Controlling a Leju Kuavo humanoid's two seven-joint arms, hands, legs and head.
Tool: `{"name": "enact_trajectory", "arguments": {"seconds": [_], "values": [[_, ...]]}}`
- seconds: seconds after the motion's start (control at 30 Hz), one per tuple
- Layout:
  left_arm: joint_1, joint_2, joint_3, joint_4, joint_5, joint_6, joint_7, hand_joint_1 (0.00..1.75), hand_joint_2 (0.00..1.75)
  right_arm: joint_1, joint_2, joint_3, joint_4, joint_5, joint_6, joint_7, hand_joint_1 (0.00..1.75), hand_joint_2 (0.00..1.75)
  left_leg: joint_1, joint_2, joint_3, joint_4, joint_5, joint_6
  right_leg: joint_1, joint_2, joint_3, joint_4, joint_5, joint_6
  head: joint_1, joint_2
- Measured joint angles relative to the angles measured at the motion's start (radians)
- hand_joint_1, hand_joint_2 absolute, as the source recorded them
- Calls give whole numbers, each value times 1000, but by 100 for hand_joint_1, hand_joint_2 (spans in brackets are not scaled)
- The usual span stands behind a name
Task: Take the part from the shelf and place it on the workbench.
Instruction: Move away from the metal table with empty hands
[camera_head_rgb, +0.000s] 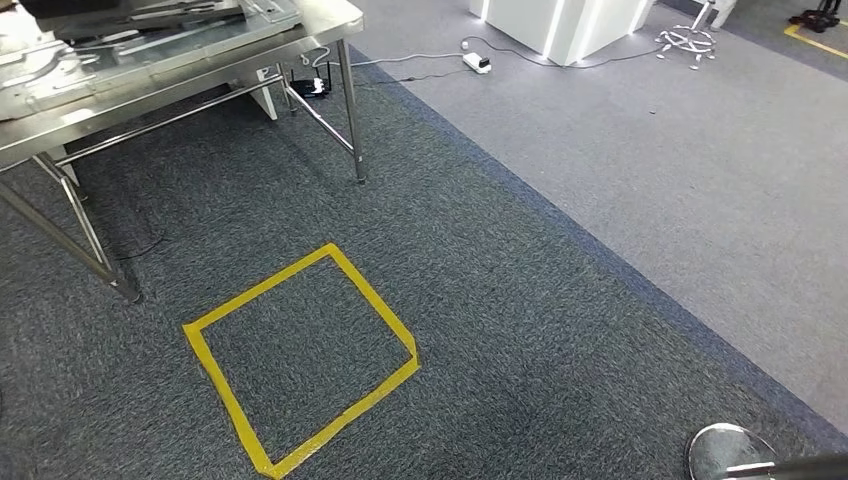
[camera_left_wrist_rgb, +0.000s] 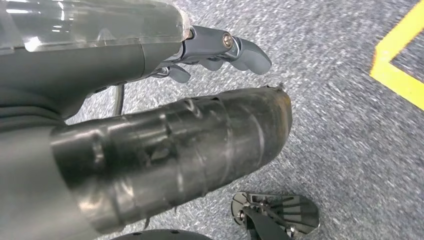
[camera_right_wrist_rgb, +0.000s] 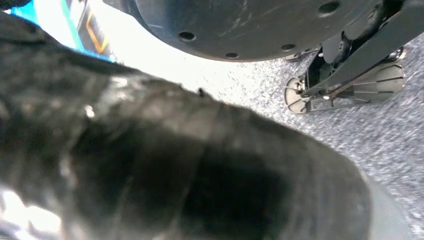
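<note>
In the head view one steel counter (camera_head_rgb: 150, 98) stands at the far left on the dark carpet, and some flat metal pieces (camera_head_rgb: 130, 30) lie on it; I cannot count them, and I cannot tell if any of them is the part. No shelf is seen here. One square of yellow tape (camera_head_rgb: 365, 285) is stuck on the floor before the counter, I think as a mark where the robot should stand. One white power strip (camera_head_rgb: 477, 62) lies farther away, and one round metal base (camera_head_rgb: 728, 452) is at the near right. In the left wrist view the left hand (camera_left_wrist_rgb: 165, 100) hangs over the carpet, its fingers (camera_left_wrist_rgb: 245, 50) apart from the thick dark thumb with nothing between them. In the right wrist view the right hand (camera_right_wrist_rgb: 175, 165) is a dark blur very near the camera; I cannot tell if it grips something.
</note>
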Motion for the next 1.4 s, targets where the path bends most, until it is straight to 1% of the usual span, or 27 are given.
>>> {"name": "enact_trajectory", "arguments": {"seconds": [0.07, 0.13, 0.17, 0.23, 0.27, 0.33, 0.4, 0.43, 0.47, 0.5, 0.53, 0.57, 0.63, 0.7, 0.77, 0.83, 0.9, 0.97, 1.0, 1.03, 1.1, 1.17, 1.2, 1.27, 1.3, 1.33, 1.4], "values": [[-2, 0, 0, 0, 0, 0, 0, 0, 0, 1, 0, 0, 0, 0, 0, 0, 0, 0, -1, 22, 4, 0, -3, -4, 2, -21, 71, -117, 59, -6, 0, 0], [-3, 0, 0, 0, 0, 0, 0, 0, 0, -1, 0, 0, 0, 0, -2, 1, 0, 0, -5, 40, 9, 2, -8, -12, 10, -54, 137, -235, 95, -19, 0, 0], [-4, 0, 0, 0, 0, 0, -1, 0, 0, -2, 0, 0, 0, 0, -3, 3, 0, 0, -6, 47, 11, 2, -10, -17, 15, -62, 149, -260, 99, -25, 0, 0], [-8, 0, 0, 0, 0, 0, -3, 0, 0, -1, 0, -1, 0, 0, -5, 7, 0, 0, -8, 62, 16, 0, -12, -27, 17, -49, 147, -268, 100, -34, 0, 0], [-10, 0, 0, 0, 0, 0, -3, 0, 0, 0, 0, -1, 0, 0, -7, 9, 0, 0, -7, 57, 17, 4, -16, -33, 14, -40, 147, -272, 103, -39, -1, 0], [-10, 0, 1, 0, 0, 0, -4, 0, 0, -2, 0, -2, 0, 2, -14, 14, 0, 0, -4, 14, -1, 51, -52, -44, 7, -21, 148, -280, 110, -51, -1, 0], [-7, 0, 2, 0, 0, 1, -5, 0, 0, -5, 0, -3, 0, 4, -20, 16, 0, 0, 0, -32, -57, 170, -118, -50, 6, -2, 145, -281, 114, -59, -2, 0], [-5, 0, 3, 0, 0, 1, -5, 0, 0, -5, 0, -3, 0, 4, -20, 16, 0, 0, 1, -39, -88, 235, -143, -52, 7, 10, 143, -281, 115, -60, -2, 0], [-3, 0, 3, 0, 0, 1, -5, 0, 0, -5, 0, -4, 0, 5, -20, 16, 0, 0, 1, -41, -108, 275, -149, -54, 7, 22, 143, -280, 115, -61, -2, 0], [-2, 0, 4, 0, 0, 1, -4, 0, 0, -4, 0, -5, 0, 6, -20, 17, 0, 0, 1, -41, -113, 281, -136, -54, 8, 35, 143, -278, 115, -61, -2, 0], [-2, 0, 4, 0, 0, 1, -4, 0, 0, -3, 0, -6, 0, 6, -21, 17, 0, 0, 2, -44, -99, 246, -105, -54, 7, 49, 143, -275, 115, -60, -2, 0], [-2, 0, 4, 0, 0, 1, -4, 0, 0, -3, 0, -7, 0, 6, -21, 18, 0, 0, 4, -52, -71, 182, -64, -53, 7, 62, 143, -272, 114, -58, -2, 0], [-1, 0, 5, 0, 0, 1, -2, 0, 0, -5, 1, -8, 0, 6, -21, 19, 0, 0, 7, -93, -20, 62, -17, -48, 7, 87, 138, -261, 112, -49, -2, 0], [-2, 0, 6, 0, -1, 1, 0, 0, 0, -5, 1, -9, 0, 8, -21, 21, 0, 0, 5, -114, -6, 24, -12, -39, 8, 105, 130, -257, 114, -36, -2, 0], [-5, 1, 6, 0, -1, 1, 0, 0, 0, -2, 1, -10, 0, 9, -21, 26, 0, 0, 3, -94, -4, 18, -4, -24, 4, 115, 125, -258, 118, -22, -2, 0], [-5, 1, 6, 0, -1, 1, -1, 0, 0, 0, 2, -11, 1, 11, -19, 29, 0, 0, 4, -71, 0, 7, 5, -7, 4, 80, 110, -227, 97, -14, -1, 0], [-3, 1, 7, 0, 0, 0, -3, 0, 0, -3, 2, -11, 1, 12, -17, 29, 0, 0, 2, -46, -1, 2, 8, 2, 5, 26, 58, -121, 36, -10, 0, 0], [-1, 2, 8, 0, 1, -1, -7, 0, 0, -4, 3, -11, 2, 13, -14, 25, 0, 0, -2, -17, -5, 3, 8, 4, 3, 7, 2, -4, -13, -5, 0, 0], [0, 2, 8, 0, 1, -1, -9, 0, 0, -4, 3, -11, 2, 13, -11, 22, 0, 0, -3, -3, -5, 3, 7, 4, 1, 4, -5, 14, -11, -4, 0, 0], [-1, 2, 8, 0, 1, -2, -11, 0, 0, -4, 3, -11, 2, 14, -8, 19, 0, 0, -3, 9, -5, 3, 6, 3, 1, -1, 8, -8, 8, -5, 0, 0], [-2, 2, 8, 0, 1, -3, -14, 0, 0, -4, 3, -11, 2, 16, -3, 15, 0, 0, -4, 30, -1, 4, 2, 0, 4, -30, 83, -142, 68, -12, 0, 0], [-4, 2, 8, 0, 0, -3, -15, 0, 0, -6, 4, -11, 2, 19, -1, 12, 0, 0, -7, 47, 4, 6, -4, -9, 12, -60, 140, -249, 101, -22, 0, 0], [-5, 2, 8, 0, 0, -3, -15, 0, 0, -7, 4, -11, 2, 21, -1, 10, 0, 0, -8, 55, 6, 6, -6, -15, 16, -65, 146, -267, 102, -26, 0, 0], [-8, 2, 8, 0, 0, -3, -15, 0, 0, -6, 4, -11, 2, 22, 0, 9, 0, 0, -9, 71, 11, 3, -8, -26, 16, -44, 146, -271, 106, -34, -1, 0], [-10, 2, 8, 0, 0, -3, -15, 0, 0, -5, 5, -11, 2, 22, 0, 9, 0, 0, -8, 66, 13, 7, -13, -31, 13, -34, 148, -277, 110, -40, -1, 0], [-10, 2, 9, 0, 0, -3, -15, 0, 0, -5, 6, -11, 2, 22, 0, 9, 0, 0, -6, 48, 8, 23, -27, -36, 10, -24, 150, -283, 115, -46, -2, 0], [-8, 2, 10, 0, 0, -4, -16, 0, 0, -7, 7, -11, 2, 23, 0, 9, 0, 0, -2, -8, -34, 119, -86, -43, 6, -5, 152, -291, 122, -55, -4, 0]]}}
